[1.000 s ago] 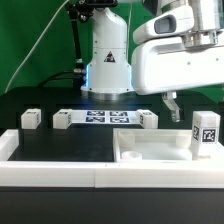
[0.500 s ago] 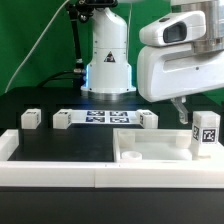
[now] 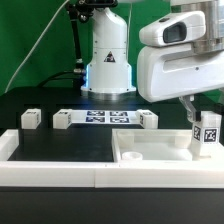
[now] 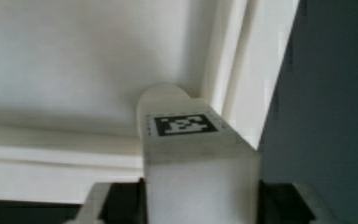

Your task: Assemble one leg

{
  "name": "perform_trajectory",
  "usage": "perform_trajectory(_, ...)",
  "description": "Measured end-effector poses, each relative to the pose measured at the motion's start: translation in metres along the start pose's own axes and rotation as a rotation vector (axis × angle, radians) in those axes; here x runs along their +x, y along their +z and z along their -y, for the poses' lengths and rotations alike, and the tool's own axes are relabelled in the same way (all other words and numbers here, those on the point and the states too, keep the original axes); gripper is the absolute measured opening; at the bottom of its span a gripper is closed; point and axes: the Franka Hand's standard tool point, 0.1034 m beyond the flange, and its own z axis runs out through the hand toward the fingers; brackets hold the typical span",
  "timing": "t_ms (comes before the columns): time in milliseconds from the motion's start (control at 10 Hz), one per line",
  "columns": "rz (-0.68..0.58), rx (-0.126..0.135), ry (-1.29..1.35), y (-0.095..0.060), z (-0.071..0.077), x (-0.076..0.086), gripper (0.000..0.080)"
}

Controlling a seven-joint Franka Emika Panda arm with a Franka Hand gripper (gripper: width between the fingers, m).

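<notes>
A leg (image 3: 208, 135), a small white post with a black-and-white tag, stands at the right end of the large white tray-like piece (image 3: 150, 153), at the exterior view's right. My gripper (image 3: 198, 122) has come down over it. In the wrist view the leg (image 4: 202, 160) fills the space between my two dark fingers (image 4: 123, 200), which lie against both of its sides. Three more legs stand in a row further back: one (image 3: 30, 117), one (image 3: 62, 119) and one (image 3: 148, 119).
The marker board (image 3: 100, 118) lies between the back legs. Long white border walls (image 3: 60, 172) run along the front and the exterior view's left. The robot's base (image 3: 108, 65) stands behind the marker board.
My gripper has moved slightly toward the exterior view's right, onto the leg on the tray-like piece. That leg has shifted very slightly to the right.
</notes>
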Motion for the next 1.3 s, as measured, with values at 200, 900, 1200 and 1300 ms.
perform_trajectory(200,0.0,0.005,0.068,0.0002,0.0026,-0.0003,0.0294)
perform_trajectory(900,-0.095,0.031,0.892,0.0018,0.0039,0.0033,0.0295)
perform_trajectory(1200,-0.102,0.047,1.126,0.0015,0.0054,0.0018,0.0296)
perform_trajectory(1300,-0.096,0.059,1.166,0.0016,0.0057,0.0017,0.0296)
